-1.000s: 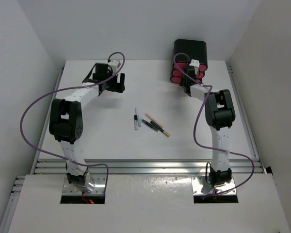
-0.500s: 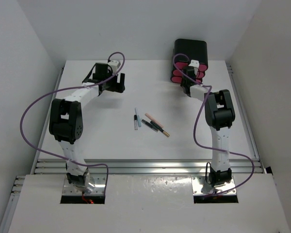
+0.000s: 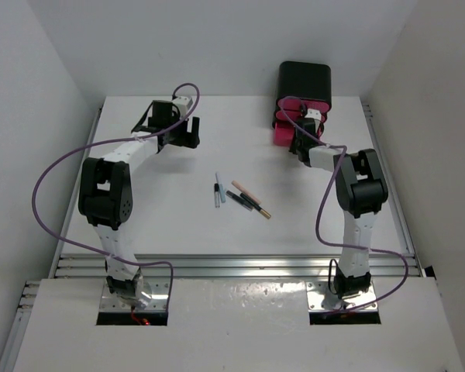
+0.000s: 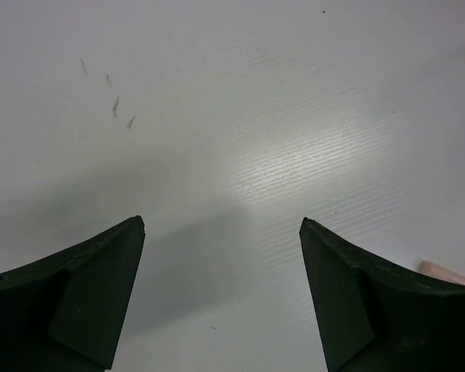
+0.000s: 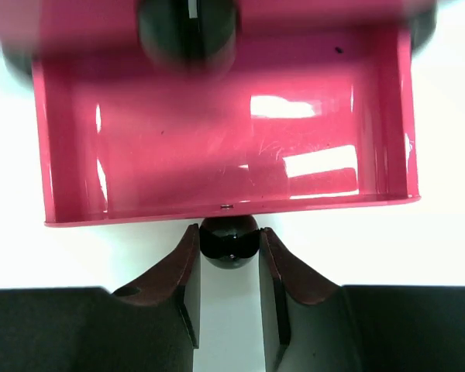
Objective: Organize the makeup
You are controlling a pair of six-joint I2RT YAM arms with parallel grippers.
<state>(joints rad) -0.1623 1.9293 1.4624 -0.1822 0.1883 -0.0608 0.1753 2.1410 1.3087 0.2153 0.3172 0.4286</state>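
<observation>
Several thin makeup sticks lie mid-table: a silver-blue one [image 3: 216, 191], black ones [image 3: 240, 201] and a peach one [image 3: 245, 191]. Palettes and the orange tube are out of view. My right gripper [image 5: 228, 242] is shut on the black knob [image 5: 228, 240] of a pink drawer [image 5: 225, 139], which stands pulled out of the black box [image 3: 304, 81] and looks empty. In the top view the right gripper [image 3: 296, 138] is at the drawer's front. My left gripper [image 3: 187, 133] is open and empty over bare table at the far left, its fingers [image 4: 101, 287] wide apart.
The black box with pink drawers stands at the far right of the white table [image 3: 163, 217]. White walls close the table in at the back and both sides. A peach stick end [image 4: 446, 273] peeks past my left gripper's right finger.
My right gripper has drawn back toward me holding the knob, and the lower drawer has slid out of the black box. The left arm has not moved.
</observation>
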